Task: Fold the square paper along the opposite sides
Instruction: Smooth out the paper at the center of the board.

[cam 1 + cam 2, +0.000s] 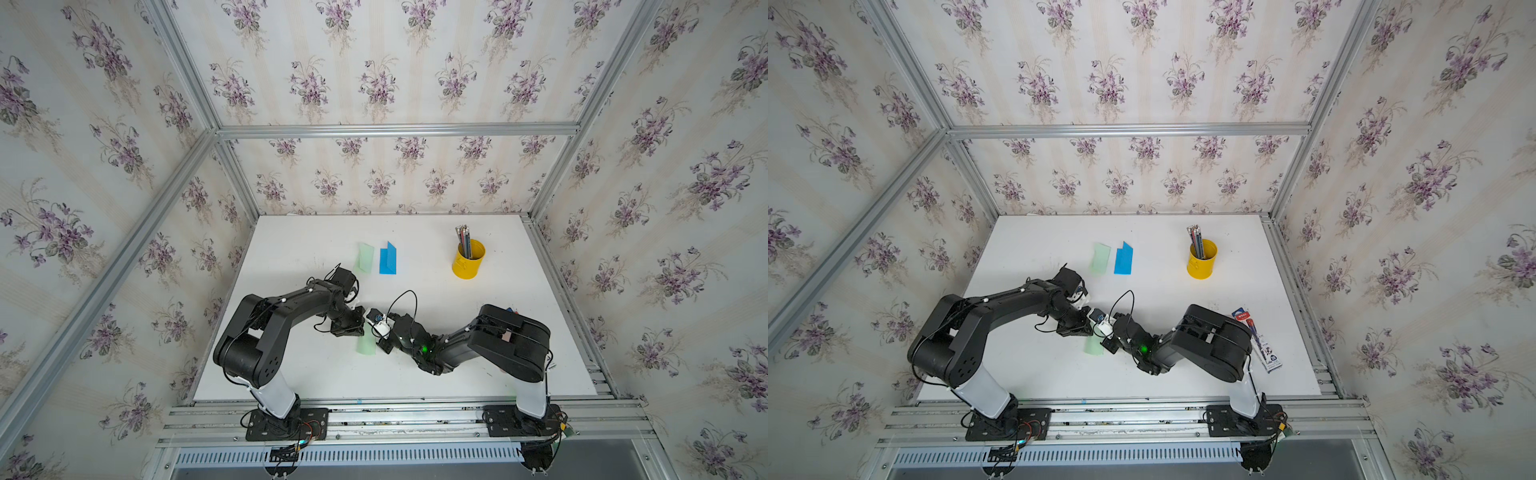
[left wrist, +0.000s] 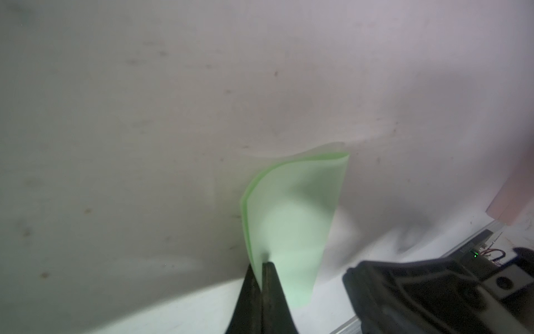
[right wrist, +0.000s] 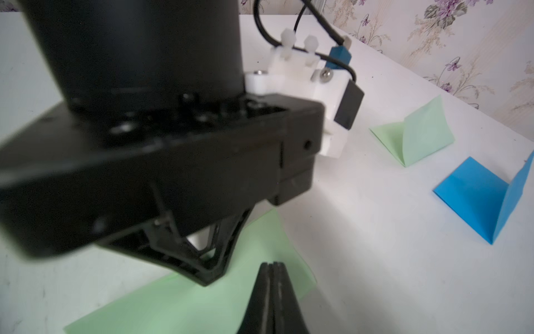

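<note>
- The left gripper (image 2: 261, 264) is closed, its two fingers pressed together on the left edge of the square paper (image 2: 294, 208). A sliver of green shows between the tips.
- A folded green sheet (image 1: 365, 258) lies toward the back edge of the counter (image 1: 299, 249), left of the middle. One half lies flat and the other half lifts off it.
- The square paper is pale green and doubled over, with two layers showing along one side in the left wrist view. In both top views it shows as a narrow strip (image 1: 365, 347) (image 1: 1093, 347) about midway between the counter's side edges, nearer the front edge than the back.
- A blue sheet (image 1: 387, 261) lies just beside the folded green sheet, on its right. It is creased, with one flap standing up.
- The right gripper (image 3: 273, 264) is also closed, with nothing visible between its fingers. Its tips sit over the square paper close to the left gripper's tips (whether they touch the sheet I cannot tell).
- A yellow cup (image 1: 468, 259) stands upright toward the back right of the counter, with pencils (image 1: 463, 239) in it.
- A pen pack (image 1: 1260, 343) lies along the right edge of the counter, partly behind the right arm in a top view.
</note>
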`<state>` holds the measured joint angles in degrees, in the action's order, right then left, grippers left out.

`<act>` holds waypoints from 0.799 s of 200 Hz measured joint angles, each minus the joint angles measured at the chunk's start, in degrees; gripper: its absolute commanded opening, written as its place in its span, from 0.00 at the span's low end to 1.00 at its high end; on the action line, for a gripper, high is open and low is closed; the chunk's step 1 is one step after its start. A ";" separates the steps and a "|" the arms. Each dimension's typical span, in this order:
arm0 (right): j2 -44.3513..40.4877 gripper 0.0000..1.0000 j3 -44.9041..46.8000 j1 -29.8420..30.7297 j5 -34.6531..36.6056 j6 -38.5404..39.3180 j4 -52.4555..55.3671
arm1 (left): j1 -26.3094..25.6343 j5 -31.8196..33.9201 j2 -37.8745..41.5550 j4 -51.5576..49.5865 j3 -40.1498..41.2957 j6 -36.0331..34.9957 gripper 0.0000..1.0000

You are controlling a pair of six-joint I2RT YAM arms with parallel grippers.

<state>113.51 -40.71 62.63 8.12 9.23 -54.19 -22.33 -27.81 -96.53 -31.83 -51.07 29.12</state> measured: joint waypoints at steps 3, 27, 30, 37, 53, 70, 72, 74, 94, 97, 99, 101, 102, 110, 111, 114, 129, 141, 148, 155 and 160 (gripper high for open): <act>0.39 0.00 -0.24 0.00 0.02 -0.07 0.11 | -0.13 0.20 0.00 0.11 0.00 0.26 0.00; 2.27 0.00 -1.40 0.04 0.24 -0.09 0.37 | -0.59 0.39 0.04 1.49 0.37 1.46 0.00; 2.80 0.00 -1.77 0.02 0.46 -0.68 0.04 | -0.59 0.33 0.11 1.73 0.55 1.42 0.00; 3.98 0.00 -2.45 0.02 1.14 -0.98 -0.90 | -0.59 0.15 0.31 2.05 0.87 1.88 0.00; 5.73 0.00 -3.28 -0.22 1.90 -1.49 -2.73 | -0.63 0.39 0.81 2.80 1.49 2.38 0.00; 6.80 0.00 -3.32 -0.35 2.16 -1.90 -4.31 | -0.66 0.57 1.46 3.58 2.25 2.80 0.00; 6.88 0.00 -3.30 -0.39 2.27 -1.97 -4.37 | -0.68 0.59 1.55 3.69 2.36 2.80 0.00; 6.93 0.00 -3.28 -0.42 2.43 -1.99 -4.39 | -0.68 0.61 1.62 3.78 2.45 2.80 0.00; 7.19 0.00 -2.89 -1.05 3.02 -2.10 -3.28 | -0.70 1.22 2.47 4.28 3.26 3.23 0.00; 7.15 0.00 -2.89 -1.03 3.04 -2.16 -3.15 | -0.72 1.36 2.58 4.35 3.32 3.28 0.00; 7.13 0.00 -2.89 -1.01 3.06 -2.16 -3.08 | -0.74 1.42 2.62 4.35 3.37 3.28 0.00; 7.08 0.00 -2.84 -0.98 3.08 -2.12 -3.10 | -0.74 1.49 2.67 4.35 3.41 3.26 0.00; 7.06 0.00 -2.84 -0.98 3.06 -2.12 -3.08 | -0.74 1.53 2.71 4.35 3.41 3.26 0.00; 6.91 0.00 -2.67 -0.98 2.95 -1.95 -2.93 | -0.83 1.99 2.97 4.35 3.56 3.26 0.00; 6.88 0.00 -2.64 -0.98 2.93 -1.95 -2.93 | -0.85 2.03 3.02 4.37 3.58 3.26 0.00; 6.80 0.00 -2.56 -0.98 2.95 -1.92 -2.89 | -0.85 2.21 3.13 4.35 3.65 3.26 0.00; 6.29 0.00 -1.92 -0.98 2.75 -1.88 -2.75 | -0.92 3.02 3.65 4.20 3.91 3.41 0.00; 6.21 0.00 -1.70 -1.01 2.75 -1.79 -2.75 | -0.90 3.50 3.89 4.11 4.04 3.61 0.00; 6.21 0.00 -1.70 -1.18 2.36 -1.81 -2.71 | -0.90 3.65 3.93 4.09 4.04 3.76 0.00; 6.29 0.00 -1.77 -1.46 1.77 -1.90 -2.67 | -0.90 3.82 3.98 4.13 4.07 3.82 0.00; 6.45 0.00 -1.86 -1.66 1.51 -2.03 -2.73 | -0.90 3.93 4.02 4.20 4.09 3.82 0.00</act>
<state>119.96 -42.57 60.97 9.63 7.20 -56.93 -23.22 -23.88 -92.51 -27.64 -46.98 32.95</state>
